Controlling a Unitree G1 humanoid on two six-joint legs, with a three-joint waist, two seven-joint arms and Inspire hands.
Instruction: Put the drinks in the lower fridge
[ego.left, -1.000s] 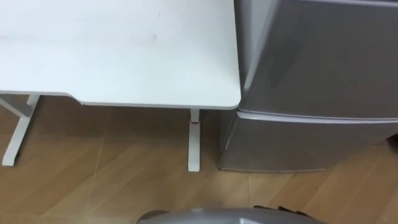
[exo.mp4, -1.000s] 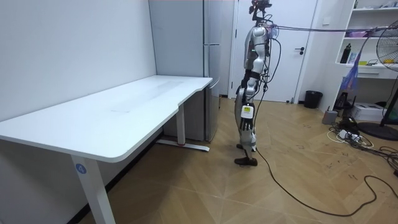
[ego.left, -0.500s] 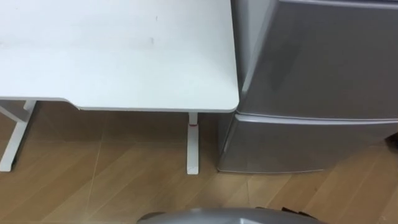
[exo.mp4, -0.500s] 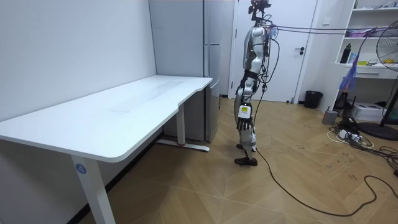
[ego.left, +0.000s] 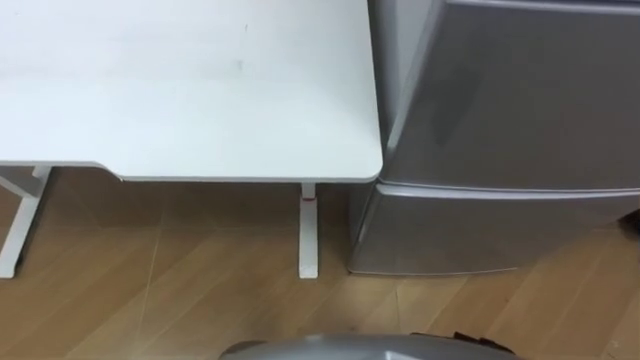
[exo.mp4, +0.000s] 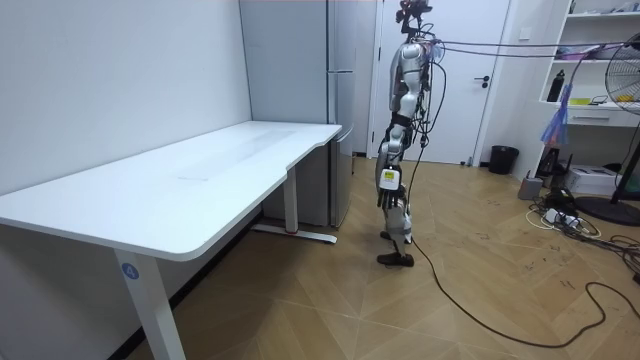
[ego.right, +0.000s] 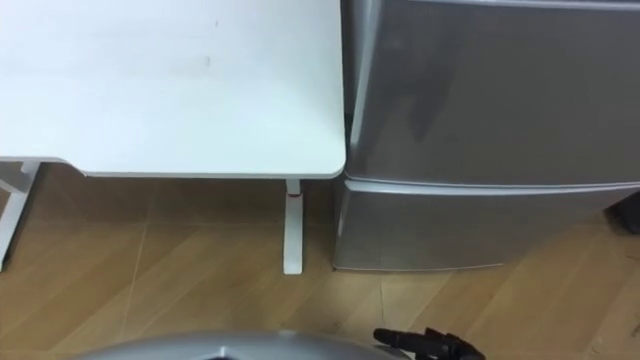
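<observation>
One table (ego.left: 200, 90) corner just beside fridge (ego.left: 510, 130) — wood floor (ego.left: 180, 290) stretching before both, one robot hand open, other hand's state unclear.

Room view: robot is recorded standing upright, torso faced toward 9 o'clock. Left arm is carried down along the body, slightly bent at the elbow. Left hand (exo.mp4: 389, 190) is hung at thigh level, at 6 o'clock from the shoulder.

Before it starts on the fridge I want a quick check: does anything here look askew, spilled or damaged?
Nothing stands out. The fridge stands upright with its upper part and its lower door both shut. The white table sits level right beside it, and the wooden floor in front shows no spill.
</observation>
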